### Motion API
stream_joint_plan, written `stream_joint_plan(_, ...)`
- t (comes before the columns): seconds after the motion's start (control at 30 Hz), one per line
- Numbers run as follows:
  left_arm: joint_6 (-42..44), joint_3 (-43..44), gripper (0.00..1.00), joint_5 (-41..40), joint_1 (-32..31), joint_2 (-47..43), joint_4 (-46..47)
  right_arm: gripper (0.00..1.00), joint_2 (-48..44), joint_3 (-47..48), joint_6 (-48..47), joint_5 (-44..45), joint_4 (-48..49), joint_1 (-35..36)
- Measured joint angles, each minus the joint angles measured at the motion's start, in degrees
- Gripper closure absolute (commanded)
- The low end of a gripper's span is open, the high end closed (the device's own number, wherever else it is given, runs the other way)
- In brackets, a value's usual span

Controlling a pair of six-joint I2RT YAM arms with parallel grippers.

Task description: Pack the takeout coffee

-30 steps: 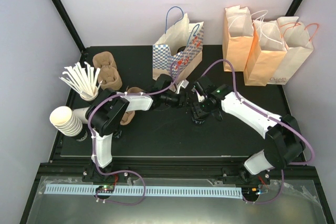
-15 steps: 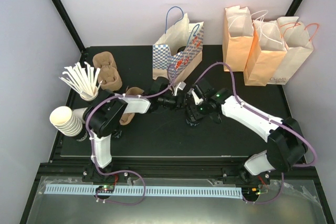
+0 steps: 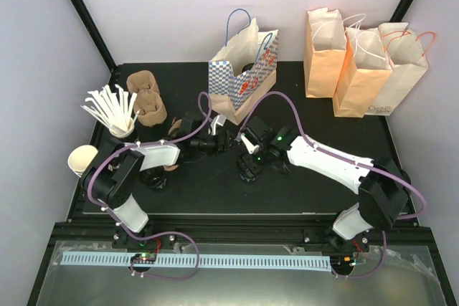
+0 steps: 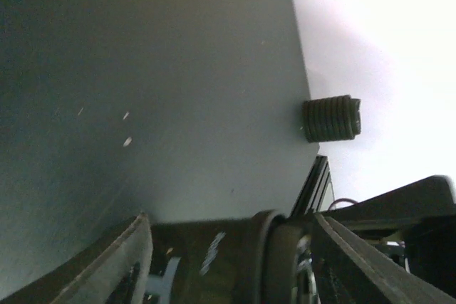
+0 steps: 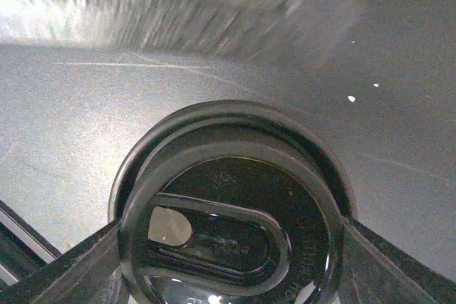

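The takeout coffee (image 3: 247,171), a small black cup with a round black lid (image 5: 228,211), is held above the dark mat in the middle of the table. My right gripper (image 3: 249,161) comes down over it. In the right wrist view its two fingers press against opposite sides of the lid, so it is shut on the cup. My left gripper (image 3: 219,138) sits just left of the cup, open and a little apart from it. The left wrist view shows the blurred cup (image 4: 235,261) between its spread fingers (image 4: 132,254).
A blue-checked paper bag (image 3: 244,69) stands open behind the grippers. Three orange paper bags (image 3: 358,62) stand at the back right. At the left are brown pulp carriers (image 3: 147,98), a cup of white straws (image 3: 115,112) and stacked cream cups (image 3: 82,159).
The left gripper has opened wider and its arm has pulled back to the left. The right gripper has carried the cup leftward and a little nearer.
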Motion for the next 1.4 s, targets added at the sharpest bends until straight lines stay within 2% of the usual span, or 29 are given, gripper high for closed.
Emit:
stream_joint_plan(0.17, 0.7, -4.3, 0.49, 0.3, 0.5, -0.3, -0.6, 0.35, 1.0, 1.2, 0.2, 1.7, -1.1, 1.1)
stream_joint_plan(0.4, 0.7, -7.3, 0.54, 2.1, 0.9, -1.8, 1.3, 0.35, 1.1, 1.3, 0.4, 2.8, -1.2, 1.8)
stream_joint_plan(0.6, 0.7, -8.0, 0.52, 4.7, 0.9, -1.0, 3.9, 0.35, 1.4, 1.5, 0.4, 3.0, -1.4, 1.9)
stream_joint_plan(0.87, 1.1, -8.8, 0.69, 6.5, 0.9, -0.9, 5.2, 0.35, 1.9, 2.2, 0.4, 3.5, -1.9, 2.3)
stream_joint_plan(1.07, 2.4, -8.8, 0.71, 7.3, 0.7, -0.9, 5.2, 0.35, 2.1, 2.3, 0.4, 3.8, -2.0, 2.6)
stream_joint_plan(1.4, 8.6, -4.8, 0.76, 7.6, 0.5, -0.2, -2.5, 0.36, 2.7, 2.6, 0.9, 4.0, -2.4, 2.6)
